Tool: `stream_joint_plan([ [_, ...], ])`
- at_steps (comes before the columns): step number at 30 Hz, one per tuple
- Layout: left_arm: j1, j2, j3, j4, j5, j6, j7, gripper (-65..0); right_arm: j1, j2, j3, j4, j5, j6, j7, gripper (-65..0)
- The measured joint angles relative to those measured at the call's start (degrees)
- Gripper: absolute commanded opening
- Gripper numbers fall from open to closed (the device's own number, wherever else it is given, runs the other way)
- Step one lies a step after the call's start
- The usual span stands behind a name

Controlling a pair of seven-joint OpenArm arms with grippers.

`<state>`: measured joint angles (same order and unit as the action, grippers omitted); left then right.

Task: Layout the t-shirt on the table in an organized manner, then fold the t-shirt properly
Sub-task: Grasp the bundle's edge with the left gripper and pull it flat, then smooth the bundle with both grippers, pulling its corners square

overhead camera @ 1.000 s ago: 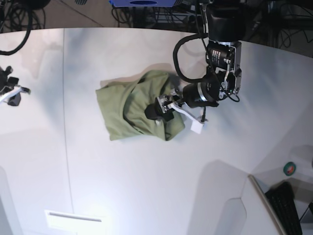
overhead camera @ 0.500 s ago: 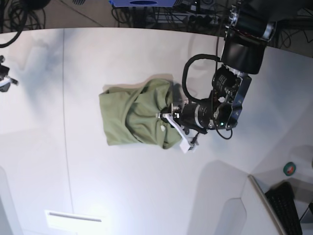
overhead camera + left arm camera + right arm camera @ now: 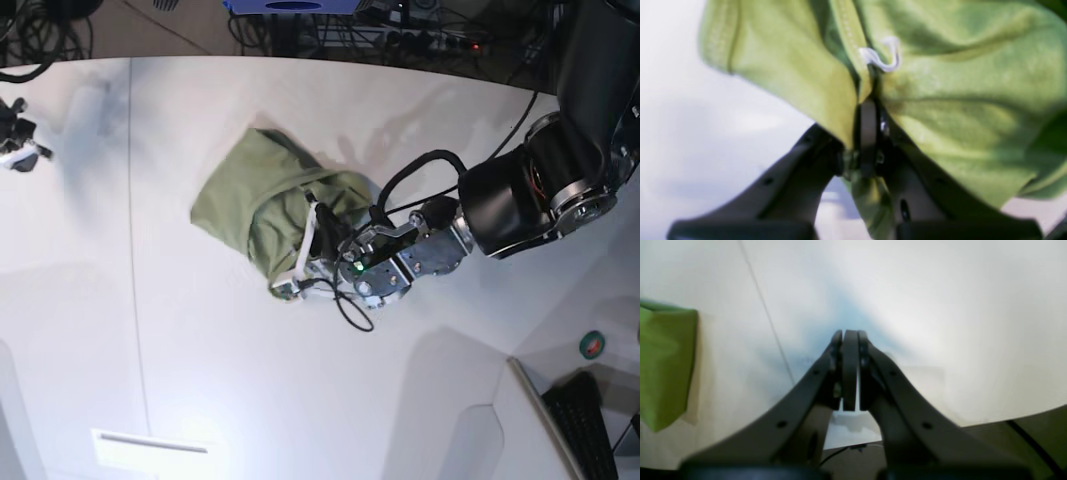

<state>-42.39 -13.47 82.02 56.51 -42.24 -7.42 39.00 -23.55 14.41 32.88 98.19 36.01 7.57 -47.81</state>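
The olive-green t-shirt lies bunched in a crumpled heap near the middle of the white table. My left gripper reaches in from the right and is shut on a fold at the heap's lower right edge. In the left wrist view the cloth is pinched between the jaws of that gripper, with a small white loop just above. My right gripper is shut and holds nothing above bare table, with a corner of the t-shirt far to its left. In the base view it sits at the far left edge.
A thin dark seam runs down the table's left part. A white label lies near the front edge. A keyboard and a green tape roll sit at the lower right. Cables crowd behind the table's curved far edge.
My left gripper has shut on the t-shirt and the arm has swung lower and further left. The heap has been turned somewhat. The right gripper stays shut at the far left.
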Motion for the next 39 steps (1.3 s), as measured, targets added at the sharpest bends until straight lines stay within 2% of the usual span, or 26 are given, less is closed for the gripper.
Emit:
stream_joint_plan([
  [2,-1.8,1.4,3.6,-0.2,0.4,0.0,-2.0,-65.0,-0.6,-0.2,0.0,0.0,0.0,0.0,0.0,-65.0],
  [7,-5.2,5.2,3.6,-0.2,0.7,-0.4,-9.7,-65.0,-0.8,-1.1,0.0,0.0,-0.2,0.0,0.0,-65.0],
  [9,-6.2,6.7,3.3,-0.7,7.1,-0.2,-12.6,-65.0,-1.1,-1.6,-0.1,0.0,-0.2,0.0,0.1,-65.0],
  [12,-5.0,9.9,3.2,-3.2,18.3,0.0,-14.2,-65.0,-1.6,-2.6,0.0,-0.1,-0.2,0.0,-0.2,-65.0],
  [13,-4.0,10.7,3.1,-4.1,21.2,-1.4,-14.6,-65.0,-1.6,-2.6,0.0,-0.1,-0.1,0.0,-0.2,-65.0],
  [14,-3.0,11.5,3.2,-5.2,24.0,-4.5,-14.8,-65.0,-1.6,-2.6,-0.1,-0.1,-0.1,0.0,-0.2,-65.0],
  [16,-1.0,12.6,3.3,-7.0,27.9,-13.3,-14.6,-65.0,-1.7,-2.5,-0.1,-0.1,-0.1,0.0,-0.2,-65.0],
  [17,0.1,13.2,3.4,-7.6,29.7,-16.6,-15.0,-65.0,-1.8,-2.4,-0.1,-0.1,-0.2,0.0,-0.2,-65.0],
  [20,1.5,14.0,3.2,-8.8,37.2,-20.7,-17.9,-65.0,-1.7,-2.5,-0.2,-0.1,-0.2,0.0,0.0,-65.0],
  [22,1.7,13.9,2.3,-9.4,39.6,-22.5,-20.0,-65.0,-1.5,-2.4,-0.8,-0.2,-0.4,0.0,-0.2,-65.0],
  [24,2.7,14.0,-0.6,-10.0,40.8,-23.1,-20.0,-65.0,0.5,-1.6,-3.7,-1.0,-1.1,-0.2,-0.3,-65.0],
  [27,2.8,14.1,-1.4,-10.3,40.7,-23.9,-20.4,-65.0,7.4,0.7,-9.7,-6.0,0.2,0.3,-0.1,-65.0],
  [33,4.0,14.0,-2.1,-10.1,41.2,-23.0,-20.2,-65.0,23.3,2.3,-16.6,-24.9,-0.6,-0.6,0.0,-65.0],
  [39,4.0,14.0,-2.1,-10.1,41.2,-23.0,-20.4,-65.0,26.3,2.4,-27.3,-28.0,-0.3,-0.5,0.4,-65.0],
])
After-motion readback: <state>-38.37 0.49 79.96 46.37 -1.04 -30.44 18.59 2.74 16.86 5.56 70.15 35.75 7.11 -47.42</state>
